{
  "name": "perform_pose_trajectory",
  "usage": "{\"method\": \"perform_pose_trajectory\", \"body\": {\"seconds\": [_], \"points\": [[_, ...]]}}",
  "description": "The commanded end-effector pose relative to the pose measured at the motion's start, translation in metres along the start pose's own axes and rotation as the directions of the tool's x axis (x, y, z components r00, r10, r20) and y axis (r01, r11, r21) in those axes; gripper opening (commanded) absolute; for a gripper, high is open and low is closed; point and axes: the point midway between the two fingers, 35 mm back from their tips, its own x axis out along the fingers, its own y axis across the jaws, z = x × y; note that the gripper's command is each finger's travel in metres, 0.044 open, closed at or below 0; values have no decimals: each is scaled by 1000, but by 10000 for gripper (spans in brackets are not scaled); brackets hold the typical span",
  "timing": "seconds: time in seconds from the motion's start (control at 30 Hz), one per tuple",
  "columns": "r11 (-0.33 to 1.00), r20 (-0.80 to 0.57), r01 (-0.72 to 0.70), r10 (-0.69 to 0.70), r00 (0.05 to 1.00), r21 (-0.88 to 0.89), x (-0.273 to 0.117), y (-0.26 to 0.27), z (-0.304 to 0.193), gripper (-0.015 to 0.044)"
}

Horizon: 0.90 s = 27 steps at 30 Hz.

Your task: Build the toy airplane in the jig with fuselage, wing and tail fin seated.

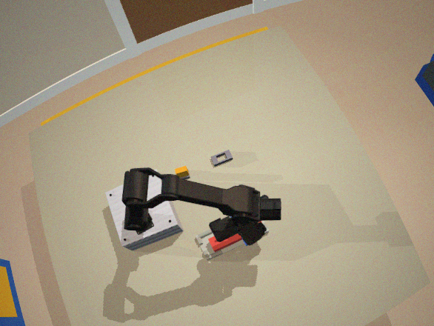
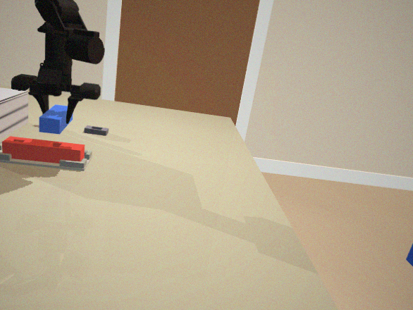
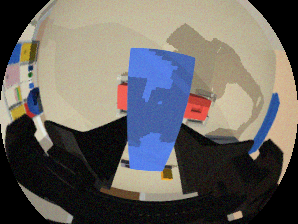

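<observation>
The red fuselage (image 1: pixel 224 242) (image 2: pixel 42 151) (image 3: pixel 199 106) lies in the pale grey jig cradle (image 1: pixel 199 238) (image 2: pixel 73 164), its sockets facing up. My gripper (image 1: pixel 238 231) (image 2: pixel 57 118) (image 3: pixel 152 120) is shut on the blue wing (image 2: pixel 49 125) (image 3: pixel 160 100). The wing is held level above the table; in the wrist view it crosses over the middle of the fuselage. Its tab is hidden, and the arm covers most of the wing in the top view. The orange tail fin (image 1: pixel 181 171) (image 3: pixel 166 174) stands beside the arm's base, hidden in the exterior view.
A small dark grey holder (image 1: pixel 215 161) (image 2: pixel 96 132) with a rectangular opening sits on the table beyond the arm. The arm's pale block base (image 1: pixel 163 218) (image 2: pixel 14 109) stands close to one end of the cradle. The forearm passes between the tail fin and the cradle.
</observation>
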Motion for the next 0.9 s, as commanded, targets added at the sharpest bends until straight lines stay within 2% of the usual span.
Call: {"method": "perform_pose_trajectory", "body": {"seconds": [0.0,0.2,0.23,0.87], "points": [[1000,5,-4,4,1000,29,0,-2,4,26],[1000,5,-4,4,1000,29,0,-3,4,184],[1000,5,-4,4,1000,29,0,-3,4,195],[1000,5,-4,4,1000,29,7,-2,4,195]]}}
